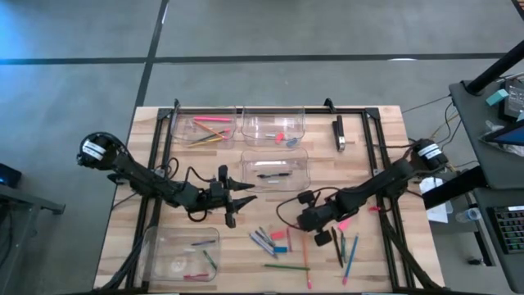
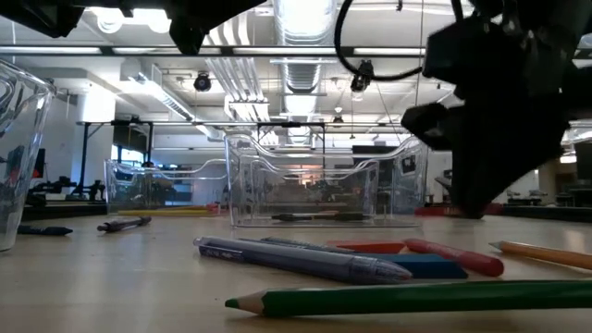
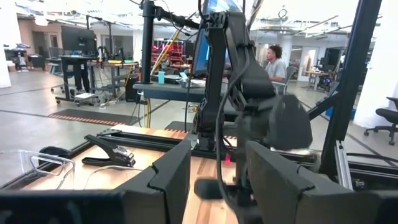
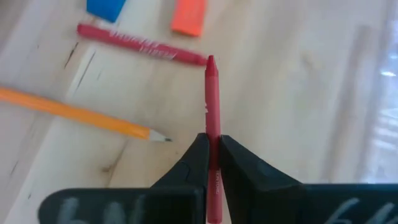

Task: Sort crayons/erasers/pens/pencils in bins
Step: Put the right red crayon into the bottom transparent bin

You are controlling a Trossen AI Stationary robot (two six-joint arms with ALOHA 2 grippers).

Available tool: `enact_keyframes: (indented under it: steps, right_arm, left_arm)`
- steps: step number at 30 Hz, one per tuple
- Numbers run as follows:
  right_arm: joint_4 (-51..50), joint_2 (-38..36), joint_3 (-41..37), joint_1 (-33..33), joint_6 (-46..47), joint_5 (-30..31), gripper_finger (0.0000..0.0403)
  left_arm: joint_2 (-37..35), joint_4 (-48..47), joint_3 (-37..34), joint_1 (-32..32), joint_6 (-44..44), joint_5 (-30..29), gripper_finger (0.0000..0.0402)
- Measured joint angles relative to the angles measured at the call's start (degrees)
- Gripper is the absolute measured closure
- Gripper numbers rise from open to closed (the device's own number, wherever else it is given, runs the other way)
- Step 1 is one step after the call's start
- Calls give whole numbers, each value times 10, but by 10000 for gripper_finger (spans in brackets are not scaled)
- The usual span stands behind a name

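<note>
1. Right gripper [image 4: 211, 152] has its jaws clamped tight on a red crayon [image 4: 211, 93], tip poking out past the fingers, above the tabletop.
2. Under it in the right wrist view: a second red crayon [image 4: 140, 45] lying flat, an orange pencil [image 4: 81, 113] at the left, a blue eraser [image 4: 106, 7] and an orange-red eraser [image 4: 188, 15] at the top edge.
3. In the high view the right gripper [image 1: 309, 220] sits right of centre, just above the loose pile [image 1: 282, 242] of sticks at the lower middle of the table [image 1: 377, 131].
4. Left gripper [image 1: 233, 199] hovers at centre-left, jaws partly apart; nothing sits between them.
5. Four bins: upper-left bin [image 1: 211, 129] holds pencils, upper-middle bin [image 1: 274, 127] holds erasers, centre bin [image 1: 275, 166] holds a dark pen, lower-left bin [image 1: 182, 254] holds crayons.
6. A black stapler-like block [image 1: 339, 133] lies at the upper right.
7. Low view: a green pencil [image 2: 416, 298] lies nearest, a purple pen [image 2: 296, 259] behind it.
8. A person [image 3: 273, 61] sits in the room, upper right of the left wrist view.
</note>
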Motion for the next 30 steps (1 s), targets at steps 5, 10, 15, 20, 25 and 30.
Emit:
enact_keyframes:
  steps: [5,10,15,20,25,30]
  right_arm:
    - [-26,-39,0,0,10,15,384]
    - [-17,-81,2,1,16,30,384]
    - [1,-127,2,1,16,68,385]
    - [35,-165,2,-3,5,91,385]
    - [79,-184,3,-3,-14,100,385]
    - [93,-186,3,-7,-21,102,385]
  left_arm:
    - [0,0,0,0,0,0,260]
    - [0,-10,0,0,-3,20,260]
    - [0,-57,2,0,-42,62,260]
    - [32,-62,6,0,-59,68,260]
    - [101,-59,49,10,-55,70,260]
    - [160,-60,103,21,-25,70,260]
